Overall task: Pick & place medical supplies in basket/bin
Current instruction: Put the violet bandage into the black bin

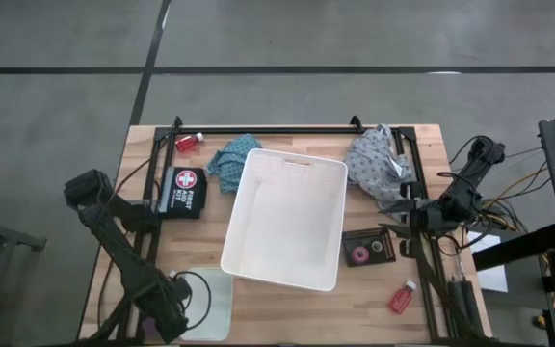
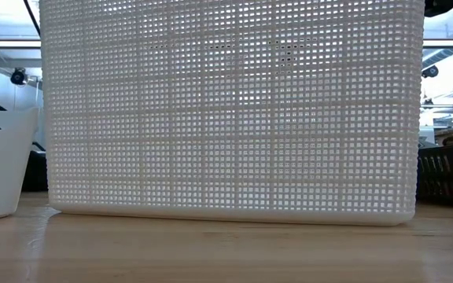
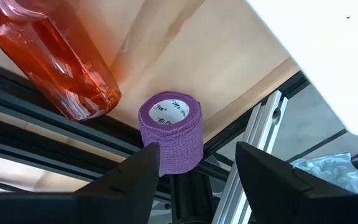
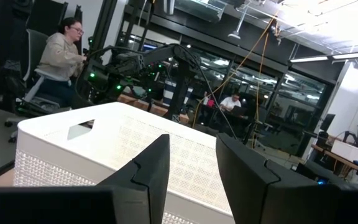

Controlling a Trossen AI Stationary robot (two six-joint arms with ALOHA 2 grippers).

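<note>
My left gripper point(image 3: 196, 150) is open at the table's near left corner, just left of the small translucent tray point(image 1: 215, 299); the arm partly hides it in the high view. A purple roll point(image 3: 169, 127) stands on end below its fingertips, with a red bottle point(image 3: 48, 56) lying beside it. My right gripper point(image 4: 192, 140) waits open and empty at the right of the white basket point(image 1: 287, 217). Another red bottle point(image 1: 189, 143) lies far left and one point(image 1: 403, 297) near right. A teal cloth point(image 1: 231, 159) and a grey cloth point(image 1: 379, 164) lie at the basket's far corners. My left gripper points steeply down with the purple roll beyond its fingertips. One fingertip point(image 3: 143, 163) overlaps the roll's lower side point(image 3: 160, 155) in the wrist view; I cannot tell whether it touches. The other finger point(image 3: 253, 168) stands clear of the roll.
A black first-aid pouch point(image 1: 183, 190) lies left of the basket. A flat black tray point(image 1: 369, 249) with rolls sits at its right. Black frame rails run along the table's edges. In the low view the basket's mesh wall point(image 2: 226, 110) fills the picture. People sit in the room behind.
</note>
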